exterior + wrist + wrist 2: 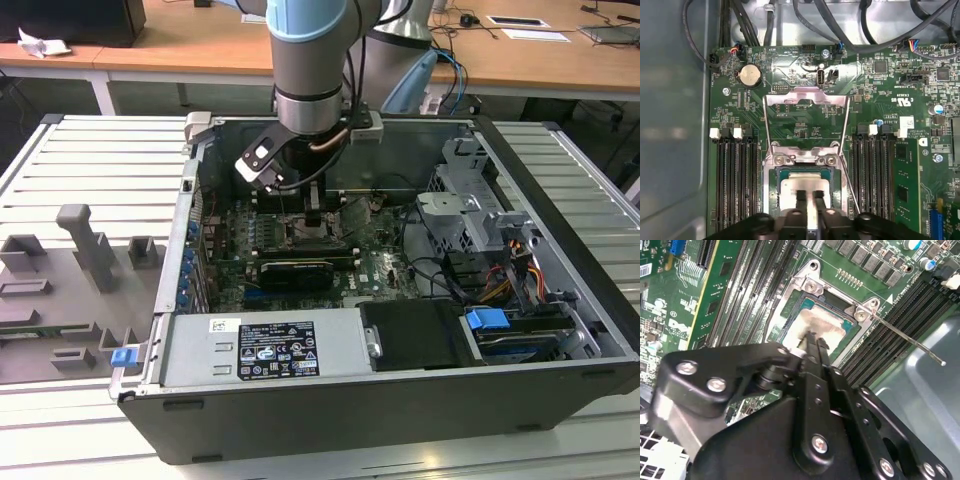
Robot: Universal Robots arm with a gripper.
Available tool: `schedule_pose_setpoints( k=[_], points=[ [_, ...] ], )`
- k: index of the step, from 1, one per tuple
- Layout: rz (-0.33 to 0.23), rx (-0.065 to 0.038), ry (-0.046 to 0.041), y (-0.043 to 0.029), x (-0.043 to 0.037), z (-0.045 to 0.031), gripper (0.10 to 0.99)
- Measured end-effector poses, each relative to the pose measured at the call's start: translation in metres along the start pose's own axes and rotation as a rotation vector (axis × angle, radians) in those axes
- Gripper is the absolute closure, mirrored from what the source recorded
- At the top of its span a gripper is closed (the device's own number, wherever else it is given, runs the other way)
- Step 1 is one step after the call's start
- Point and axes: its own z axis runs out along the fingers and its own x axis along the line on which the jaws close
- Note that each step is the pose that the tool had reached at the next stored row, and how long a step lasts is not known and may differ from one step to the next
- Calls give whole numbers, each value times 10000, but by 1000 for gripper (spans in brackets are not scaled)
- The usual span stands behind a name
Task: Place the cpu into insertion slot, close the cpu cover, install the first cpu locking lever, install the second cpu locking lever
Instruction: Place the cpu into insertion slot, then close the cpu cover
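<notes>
The cpu (805, 184), a silvery square with a green rim, lies flat in the insertion slot (773, 182) on the green board. In the second wrist view the cpu (822, 325) sits inside the slot's metal surround (790, 315). The cpu cover (805, 97) stands open, swung back from its hinge, and the board shows through its window. My gripper (810, 194) hovers just over the chip's top, its black fingers (801, 197) close together with nothing between them. It also appears in the second wrist view (812, 338) and, in the exterior view, reaching down into the case (315, 218).
A thin locking lever (907, 338) sticks out sideways from the socket, unlatched. Long memory slots (735, 185) flank the socket on both sides. Cables (850, 30) run along the case wall. The power supply (270, 350) and drive cage (470, 200) bound the open case.
</notes>
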Motion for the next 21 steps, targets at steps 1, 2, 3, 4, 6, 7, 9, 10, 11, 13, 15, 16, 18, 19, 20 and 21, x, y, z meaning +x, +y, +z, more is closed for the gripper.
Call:
schedule_pose_setpoints(
  k=[1, 2, 3, 4, 6, 7, 9, 10, 11, 13, 15, 16, 18, 19, 20, 21],
  points=[
    [0, 0, 0, 0, 0, -5, 980],
    [0, 1, 0, 1, 0, -11, 980],
    [0, 2, 0, 1, 0, -16, 980],
    [0, 2, 0, 2, 0, -21, 980],
    [0, 3, 3, 4, 0, -44, 980],
    [0, 2, 4, 5, 1, -60, 980],
    [0, 2, 5, 8, 2, -85, 980],
    [0, 2, 5, 9, 2, -101, 980],
    [1, 2, 4, 11, 3, -119, 980],
    [2, 2, 4, 14, 4, -157, 980],
    [2, 2, 4, 17, 5, -189, 980],
    [3, 3, 4, 18, 6, -205, 980],
    [5, 4, 4, 22, 7, -252, 980],
    [5, 5, 4, 23, 8, -266, 980],
    [5, 5, 4, 24, 8, -274, 980],
    [6, 5, 5, 25, 9, -283, 980]
  ],
)
